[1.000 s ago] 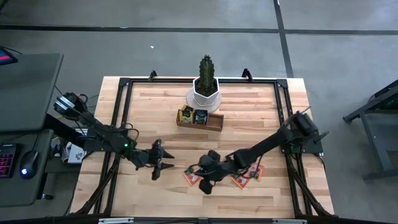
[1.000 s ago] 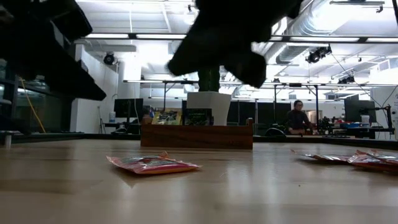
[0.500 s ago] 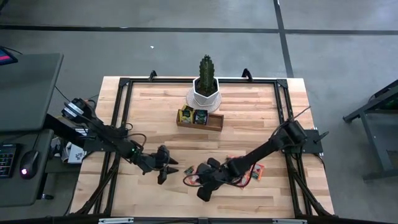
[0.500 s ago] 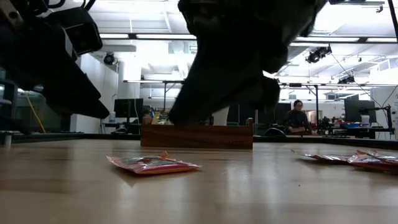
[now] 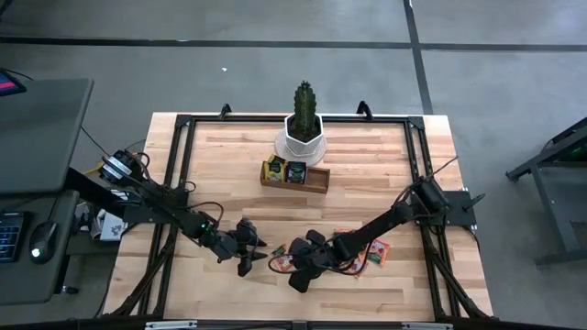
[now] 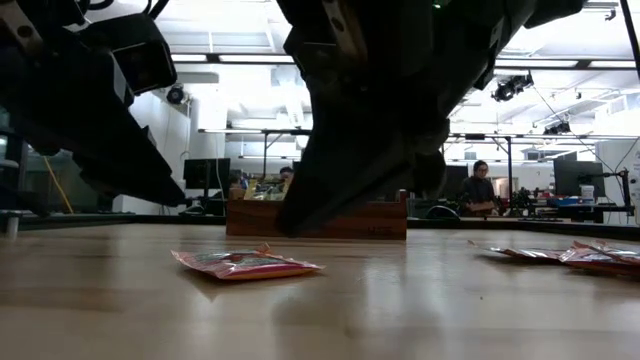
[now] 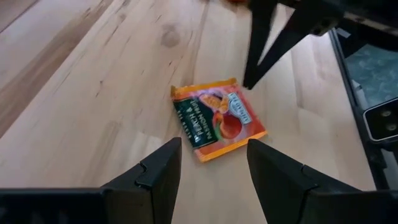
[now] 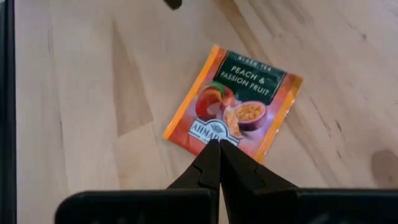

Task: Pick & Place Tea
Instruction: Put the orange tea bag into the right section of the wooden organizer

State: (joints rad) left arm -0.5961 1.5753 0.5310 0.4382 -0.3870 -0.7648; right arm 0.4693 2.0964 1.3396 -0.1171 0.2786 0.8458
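— Where do we find the orange-red sachet [image 8: 233,104]?

— Lying flat on the wooden table [image 5: 220,156], near its front edge, between our two grippers. The left gripper [image 7: 213,163] hovers just beside it with its fingers apart, nothing between them. The right gripper [image 8: 218,155] points down at the sachet's edge, its fingers pressed together and holding nothing (whether the tips touch the packet, we cannot tell).

— And the other tea?

— More orange-red sachets [image 5: 370,254] lie near the right arm. In the wooden tray [image 5: 316,181], before the potted cactus [image 5: 304,119], we see a yellow-green sachet [image 5: 273,170] and a dark sachet [image 5: 295,171] side by side.
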